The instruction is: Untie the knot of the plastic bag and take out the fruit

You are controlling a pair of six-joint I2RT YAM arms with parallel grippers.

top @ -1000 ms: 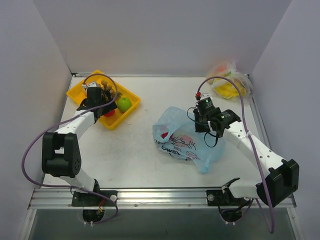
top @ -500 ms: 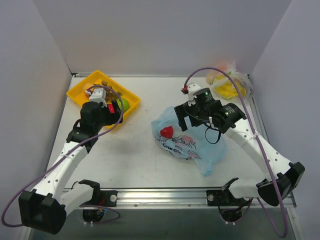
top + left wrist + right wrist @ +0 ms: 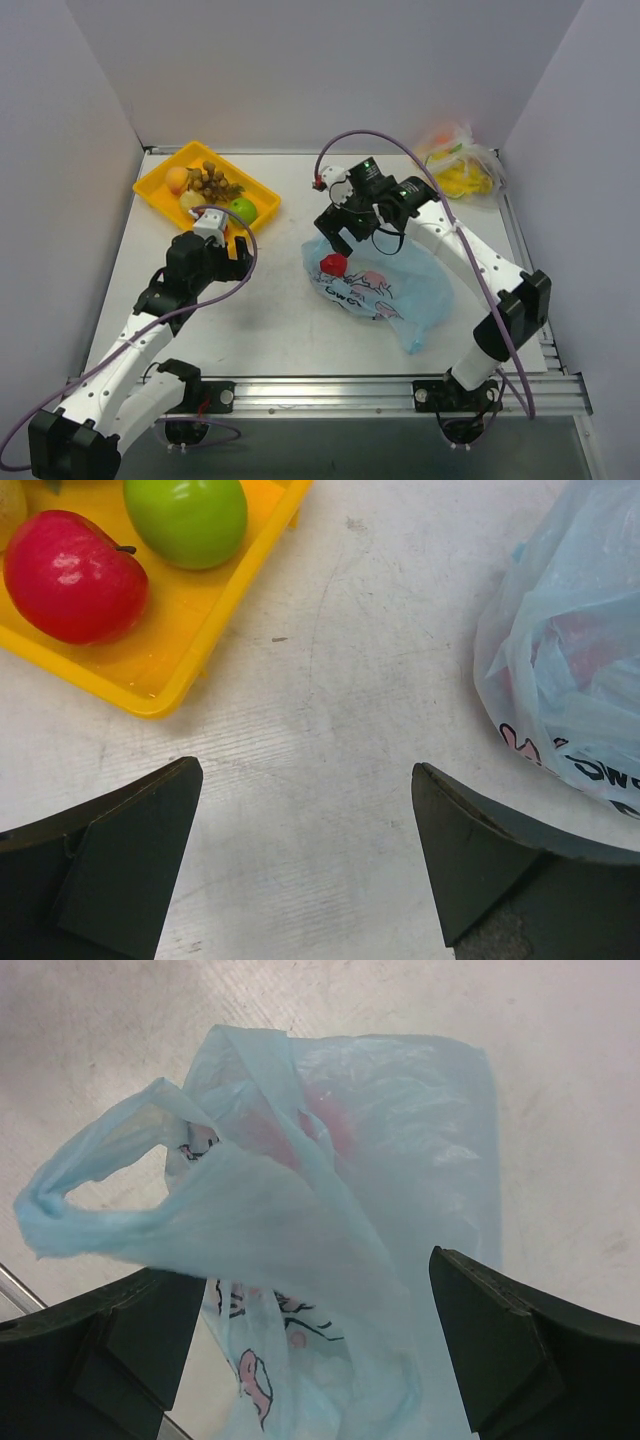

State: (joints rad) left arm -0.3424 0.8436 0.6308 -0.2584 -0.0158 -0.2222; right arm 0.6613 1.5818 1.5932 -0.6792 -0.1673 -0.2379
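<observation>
The light blue plastic bag (image 3: 385, 288) lies crumpled at mid-table with a red apple (image 3: 332, 264) showing through its left end. My right gripper (image 3: 338, 233) hovers open over that end. In the right wrist view the bag (image 3: 330, 1220) fills the space below the right gripper (image 3: 315, 1270), and a handle loop (image 3: 75, 1210) hangs loose. The knot is out of view. My left gripper (image 3: 240, 257) stands open over bare table between tray and bag. The left wrist view shows the left gripper (image 3: 305, 768), a red apple (image 3: 72, 575) and a green apple (image 3: 187, 518).
The yellow tray (image 3: 262, 200) at the back left holds an orange (image 3: 177, 179), a brown bunch (image 3: 213, 183) and a green apple (image 3: 241, 210). A clear bag with yellow contents (image 3: 455, 165) sits at the back right. White walls enclose the table.
My right gripper opened, let go of the bag and swung left over the bag's left end. My left arm drew back from the tray toward the middle.
</observation>
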